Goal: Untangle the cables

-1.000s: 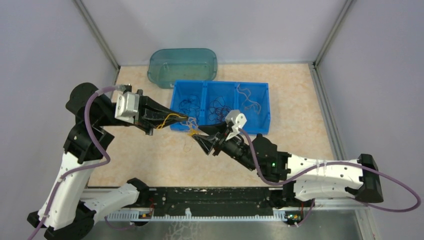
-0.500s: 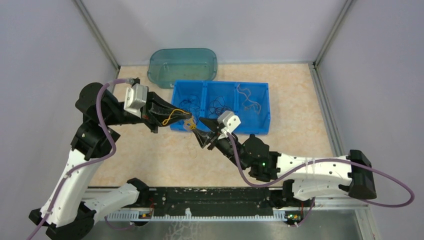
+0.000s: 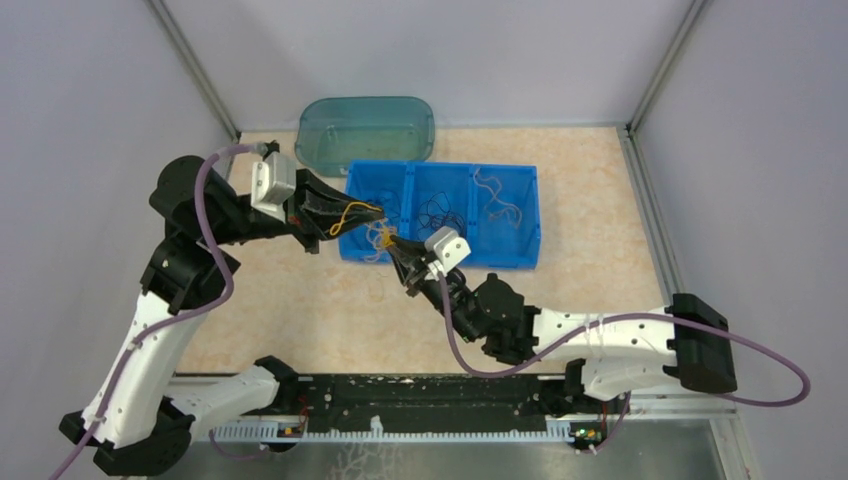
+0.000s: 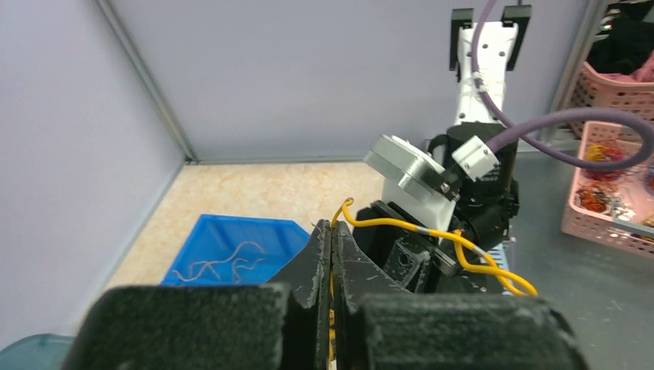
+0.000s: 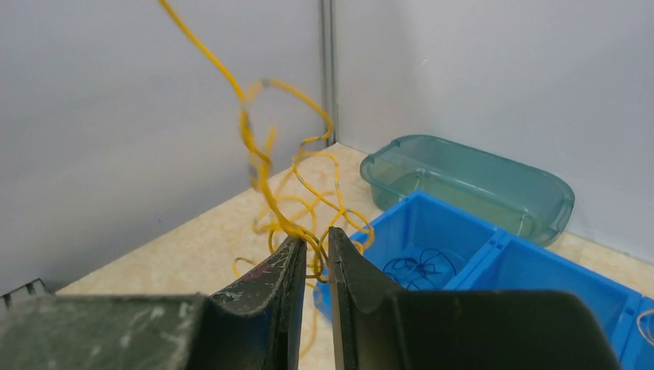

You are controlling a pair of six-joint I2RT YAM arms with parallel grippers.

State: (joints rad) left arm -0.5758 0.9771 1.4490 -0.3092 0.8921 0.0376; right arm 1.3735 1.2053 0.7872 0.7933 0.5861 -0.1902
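A clump of yellow cables hangs above the front left corner of the blue tray. My left gripper is shut on one yellow cable, which leaves its tips and curves off to the left. My right gripper sits just below the clump. In the right wrist view its jaws stand a narrow gap apart, with yellow strands passing between the tips. Blue cables lie in the tray's left compartment, black cables in the middle one and pale wires in the right one.
A teal see-through tub stands behind the tray against the back wall. Grey walls close in the beige table on the left, back and right. In the left wrist view, pink baskets stand off the table.
My left gripper has moved the yellow cable a little back over the tray's left end. My right gripper has followed a little way back, and its jaws have narrowed around the clump.
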